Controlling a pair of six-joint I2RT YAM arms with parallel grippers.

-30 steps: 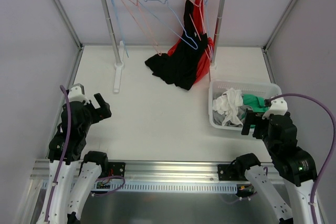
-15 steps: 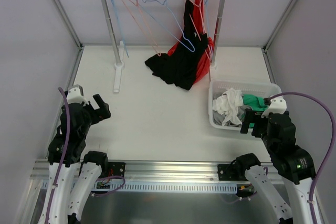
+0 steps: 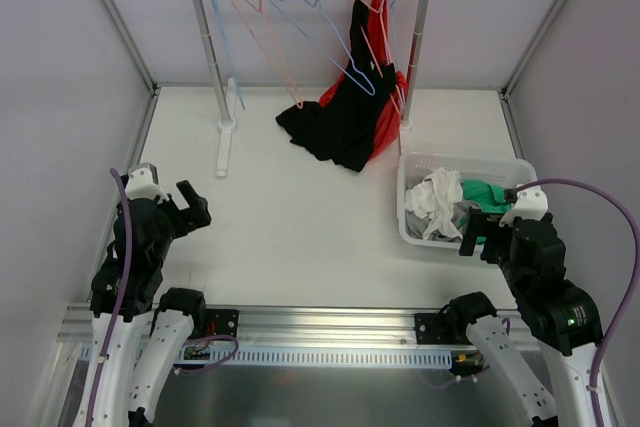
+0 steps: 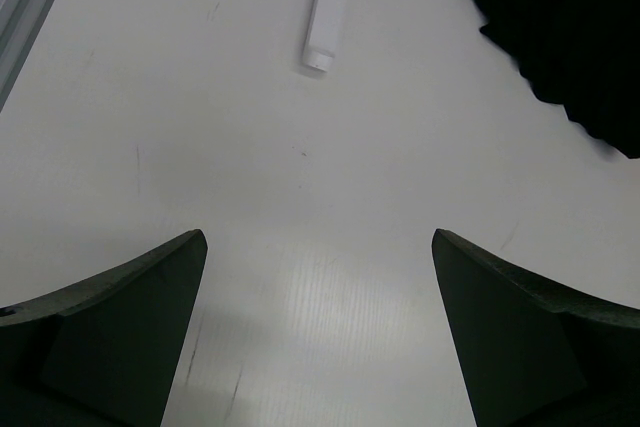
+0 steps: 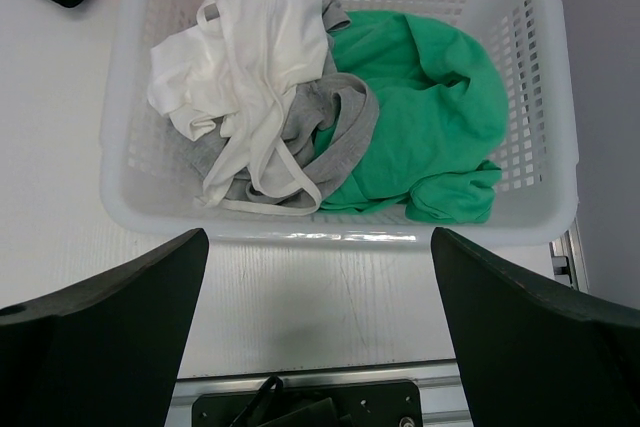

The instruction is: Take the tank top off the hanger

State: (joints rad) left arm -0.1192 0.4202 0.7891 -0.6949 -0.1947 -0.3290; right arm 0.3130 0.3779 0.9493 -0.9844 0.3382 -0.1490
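Observation:
A black tank top (image 3: 340, 117) hangs from a hanger (image 3: 358, 52) on the rail at the back, with a red garment (image 3: 388, 112) behind it; its hem pools on the table. Its edge shows at the top right of the left wrist view (image 4: 560, 37). My left gripper (image 3: 188, 205) is open and empty over bare table at the near left (image 4: 318, 247). My right gripper (image 3: 478, 239) is open and empty at the near edge of the basket (image 5: 318, 247).
A white clothes rack (image 3: 212, 57) with a metal rail and several empty wire hangers (image 3: 270, 27) stands at the back. A white basket (image 3: 415, 232) at the right holds white, grey and green clothes (image 5: 400, 117). The rack's foot (image 4: 330, 17) lies ahead of the left gripper.
The left gripper has hardly moved. The hangers on the rail sway a little. The right arm is nearly still.

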